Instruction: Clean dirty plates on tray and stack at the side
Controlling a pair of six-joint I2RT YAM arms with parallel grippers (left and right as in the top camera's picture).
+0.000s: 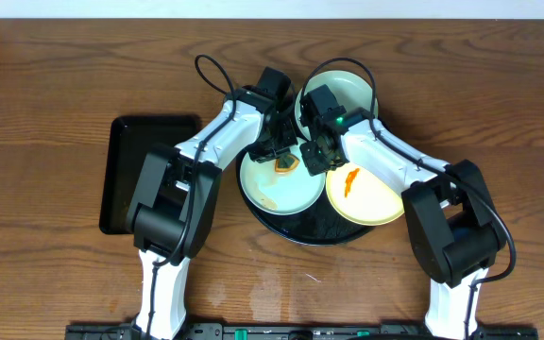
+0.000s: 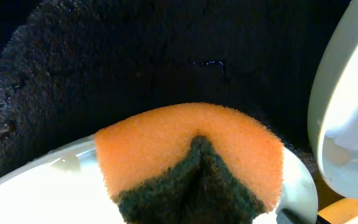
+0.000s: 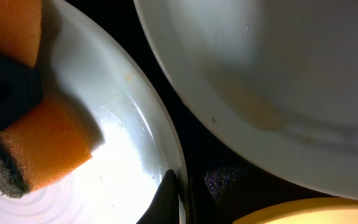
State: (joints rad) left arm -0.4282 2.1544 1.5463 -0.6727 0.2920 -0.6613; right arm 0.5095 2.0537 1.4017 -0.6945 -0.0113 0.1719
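On the round black tray (image 1: 302,229) lie a pale mint plate (image 1: 270,184) at the left and a yellow plate (image 1: 371,196) with an orange smear at the right. A second mint plate (image 1: 338,94) sits at the tray's far edge. My left gripper (image 1: 284,159) is shut on an orange sponge (image 2: 185,146) with a dark scouring side, which presses on the left mint plate (image 2: 36,196). My right gripper (image 3: 180,199) is shut on that plate's rim (image 3: 166,143), one finger inside and one outside. The sponge (image 3: 39,146) shows at the left of the right wrist view.
A smaller rectangular black tray (image 1: 135,175) lies left of the round one, beside the left arm. Both arms reach in from the near edge and cross over the round tray. Bare wooden table (image 1: 45,94) surrounds everything.
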